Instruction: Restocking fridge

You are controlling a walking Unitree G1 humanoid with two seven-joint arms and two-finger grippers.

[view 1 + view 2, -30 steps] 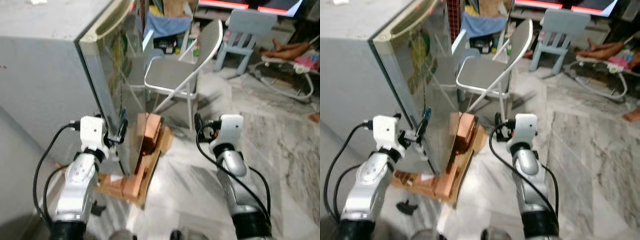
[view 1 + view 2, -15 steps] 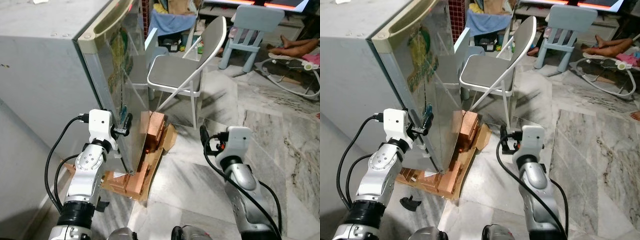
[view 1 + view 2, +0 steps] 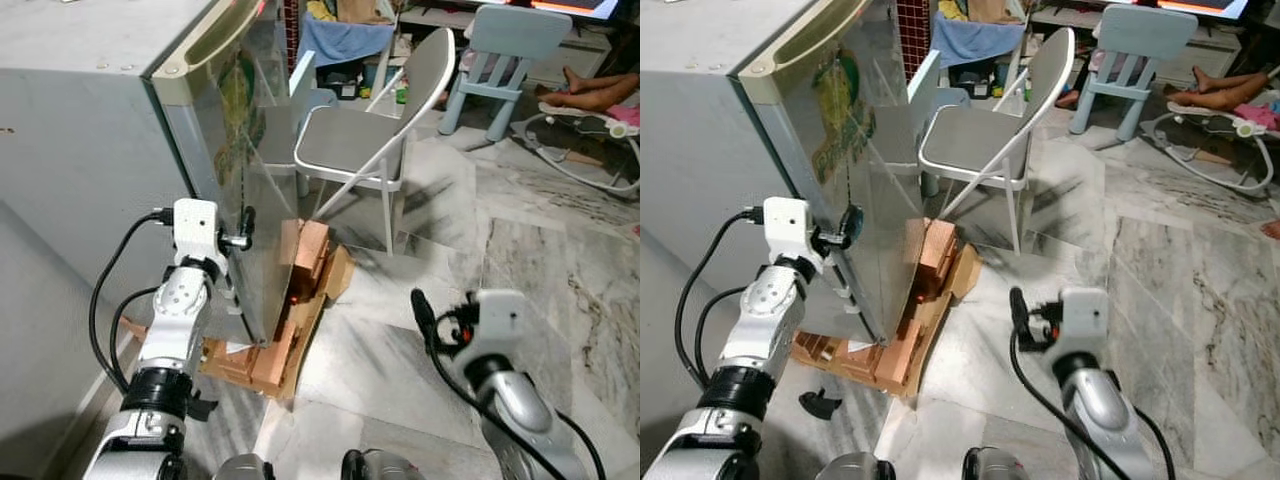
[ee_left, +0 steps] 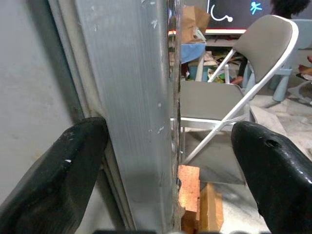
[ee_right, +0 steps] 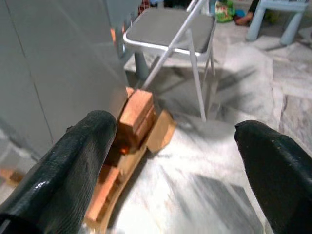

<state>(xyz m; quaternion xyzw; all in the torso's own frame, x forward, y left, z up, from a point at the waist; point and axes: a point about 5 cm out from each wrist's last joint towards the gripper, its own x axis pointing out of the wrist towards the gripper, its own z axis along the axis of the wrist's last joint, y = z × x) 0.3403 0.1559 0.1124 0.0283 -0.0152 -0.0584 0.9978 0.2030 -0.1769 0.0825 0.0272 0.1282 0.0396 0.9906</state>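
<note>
The left gripper [image 4: 168,161] is straddling the fridge door's [image 4: 131,97] edge, fingers spread wide; the right gripper [image 5: 180,161] is hanging open, empty, facing one folding chair [image 5: 170,29].

Shiny metal fridge [image 3: 120,130], polished stone floor [image 3: 560,260].
Fridge door: brushed, mirror-like steel w/ matt beige plastic top trim. Folding chair [image 3: 375,130]: white-painted metal tube, grey padded seat. Rough wood blocks [image 3: 300,270] under fridge; floor glossy marble.

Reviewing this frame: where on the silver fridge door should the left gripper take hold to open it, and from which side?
Grip the silver fridge door by its free vertical edge, approaching from the front corner. The left wrist view shows that edge as a narrow upright strip standing proud of the grey cabinet, and the left gripper is open with one finger on each side of it.
</note>
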